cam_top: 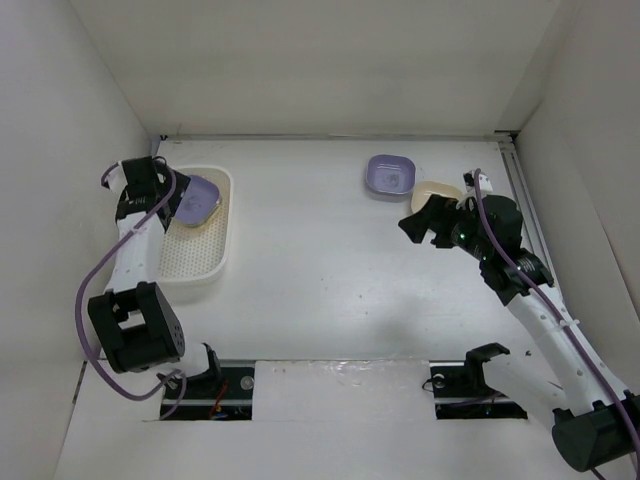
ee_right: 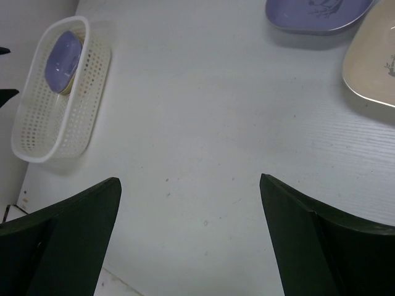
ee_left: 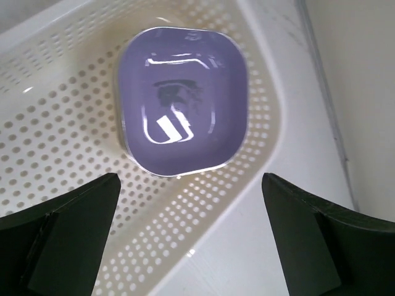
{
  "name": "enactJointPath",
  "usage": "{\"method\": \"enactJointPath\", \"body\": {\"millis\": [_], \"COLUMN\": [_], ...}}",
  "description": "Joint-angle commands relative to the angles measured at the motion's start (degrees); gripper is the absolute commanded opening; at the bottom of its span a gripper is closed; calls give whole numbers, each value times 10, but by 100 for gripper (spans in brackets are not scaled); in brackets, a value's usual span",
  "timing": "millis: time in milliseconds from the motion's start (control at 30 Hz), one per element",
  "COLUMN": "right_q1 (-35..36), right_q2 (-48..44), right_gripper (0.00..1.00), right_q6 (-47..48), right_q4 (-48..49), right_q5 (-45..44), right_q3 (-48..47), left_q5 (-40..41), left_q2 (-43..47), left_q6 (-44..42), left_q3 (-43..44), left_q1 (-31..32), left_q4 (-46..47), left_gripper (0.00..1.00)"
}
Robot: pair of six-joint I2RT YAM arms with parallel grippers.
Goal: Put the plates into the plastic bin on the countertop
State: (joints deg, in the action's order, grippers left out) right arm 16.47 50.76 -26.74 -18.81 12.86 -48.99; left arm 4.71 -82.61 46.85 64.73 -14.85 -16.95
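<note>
A lavender plate (ee_left: pixel 182 108) with a dark centre motif lies in the far end of the cream perforated plastic bin (ee_left: pixel 55 142). My left gripper (ee_left: pixel 191 185) hangs open just above it, holding nothing. In the top view the bin (cam_top: pixel 205 262) sits at the left of the white countertop (cam_top: pixel 320 260), with the left gripper (cam_top: pixel 172 200) over the plate (cam_top: pixel 200 198) inside. A second lavender plate (cam_top: pixel 390 174) and a cream plate (cam_top: pixel 437 190) rest on the counter at the back right. My right gripper (cam_top: pixel 420 222) is open and empty beside the cream plate.
White walls close the counter at the left, back and right. The right wrist view shows the bin (ee_right: pixel 58 126) far left, and the loose lavender plate (ee_right: pixel 318 12) and cream plate (ee_right: pixel 376 61) at top right of the gripper (ee_right: pixel 190 185).
</note>
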Motion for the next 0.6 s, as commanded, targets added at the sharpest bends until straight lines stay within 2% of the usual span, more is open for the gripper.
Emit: {"method": "enactJointPath", "body": {"millis": [0, 33, 133, 167, 200, 233, 300, 433, 567], "right_q1": [-5, -5, -5, -5, -5, -5, -5, -5, -5], "right_q2": [-7, -7, -12, -12, -18, -18, -43, -95, -95], "right_gripper": [100, 100, 100, 100, 100, 100, 100, 100, 100], "right_q6": [8, 8, 8, 8, 8, 8, -3, -30, -30], "right_q4": [23, 23, 18, 11, 5, -15, -34, -45, -76], "right_q5": [-5, -5, -23, -31, -41, -54, -97, -131, -140], "right_q3": [-8, -8, -13, -21, -26, -33, -46, -44, -37], "left_q5": [-38, -38, 12, 34, 53, 78, 79, 55, 25], "left_q2": [45, 45, 29, -15, -45, -76, -166, -301, -439], "left_q6": [-23, -30, -39, -39, -44, -49, -62, -89, -90], "left_q3": [36, 36, 64, 113, 144, 179, 270, 407, 547], "left_q1": [14, 28, 165, 210, 295, 332, 402, 449, 460], "left_q4": [1, 9, 20, 10, -11, -24, -30, 14, 19], "left_gripper": [100, 100, 100, 100, 100, 100, 100, 100, 100]}}
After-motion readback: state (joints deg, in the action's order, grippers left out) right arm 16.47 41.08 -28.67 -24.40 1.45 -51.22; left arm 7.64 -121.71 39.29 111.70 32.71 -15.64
